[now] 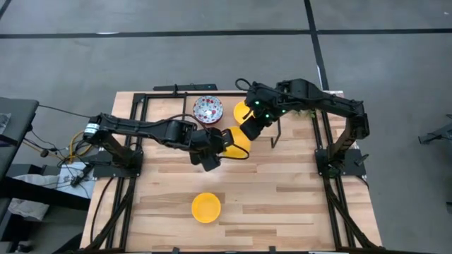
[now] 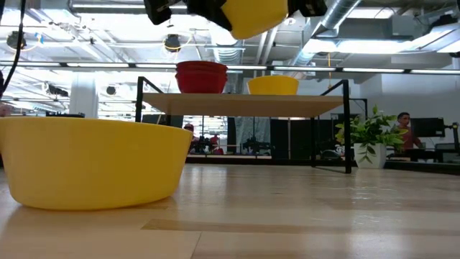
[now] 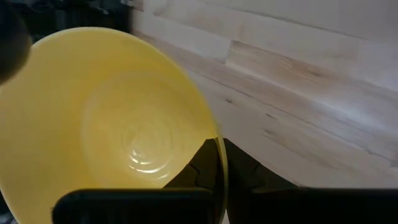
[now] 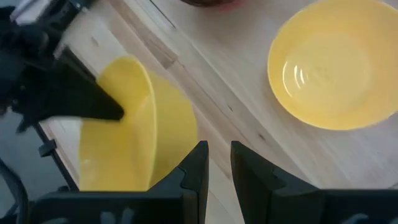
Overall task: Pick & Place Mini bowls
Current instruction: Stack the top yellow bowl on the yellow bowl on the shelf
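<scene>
My left gripper (image 1: 226,144) is shut on a plain yellow mini bowl (image 1: 239,140), raised high over the table's middle, above shelf height in the low view (image 2: 251,16). My right gripper (image 1: 247,129) hovers just beyond that bowl, narrowly open (image 4: 219,152) with nothing between its fingers. On a raised wooden shelf at the far side, a second yellow bowl (image 4: 336,62) rests on its base beside a floral bowl (image 1: 207,109); the low view shows red-sided bowls stacked there (image 2: 201,75). A third yellow bowl (image 1: 205,207) stands on the table near the near edge. My left gripper pinches the raised yellow bowl by its rim (image 3: 219,146), one finger inside the hollow (image 3: 202,168) and one outside (image 3: 255,177). It comes from the table's left. The bowl is lifted clear of table and shelf and sits tilted in the hold.
The shelf (image 2: 237,103) stands on a black metal frame (image 2: 348,126) across the far part of the table. A small green potted plant (image 2: 370,137) stands at the far right. People show in the room behind. Bare wood (image 1: 282,204) lies around the near bowl.
</scene>
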### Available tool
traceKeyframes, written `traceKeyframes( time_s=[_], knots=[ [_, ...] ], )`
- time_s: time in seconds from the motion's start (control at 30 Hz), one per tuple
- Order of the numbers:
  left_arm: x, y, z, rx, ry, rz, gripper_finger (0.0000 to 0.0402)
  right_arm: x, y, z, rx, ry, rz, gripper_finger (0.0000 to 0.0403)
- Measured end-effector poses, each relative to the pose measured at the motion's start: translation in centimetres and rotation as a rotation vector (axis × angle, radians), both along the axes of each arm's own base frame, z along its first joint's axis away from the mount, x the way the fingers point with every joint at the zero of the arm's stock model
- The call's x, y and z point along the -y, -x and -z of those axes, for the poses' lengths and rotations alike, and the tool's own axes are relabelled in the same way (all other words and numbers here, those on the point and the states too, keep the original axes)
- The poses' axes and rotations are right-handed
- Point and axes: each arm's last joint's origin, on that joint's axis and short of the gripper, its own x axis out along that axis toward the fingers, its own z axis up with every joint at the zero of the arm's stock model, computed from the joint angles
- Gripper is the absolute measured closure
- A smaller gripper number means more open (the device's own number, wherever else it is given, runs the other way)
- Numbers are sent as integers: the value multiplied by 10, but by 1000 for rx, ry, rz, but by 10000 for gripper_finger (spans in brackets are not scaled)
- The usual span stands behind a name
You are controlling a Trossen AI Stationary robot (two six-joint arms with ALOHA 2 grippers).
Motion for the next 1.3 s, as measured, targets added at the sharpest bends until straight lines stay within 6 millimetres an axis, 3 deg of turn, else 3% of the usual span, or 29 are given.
traceKeyframes(
  time_s=[0.3,0.63,0.93,1.3],
  knots=[
    [5,1,9,-73,73,14,394,-2,-1,1,-4,-1,-8,345],
    [4,-14,32,-131,2,-30,394,-12,-10,10,-39,-6,-43,345],
    [5,-13,31,-127,-7,-39,394,-12,-26,33,-152,-14,-55,345],
    [3,-13,31,-134,20,-27,394,-16,-26,33,-155,11,-58,345]
  ],
)
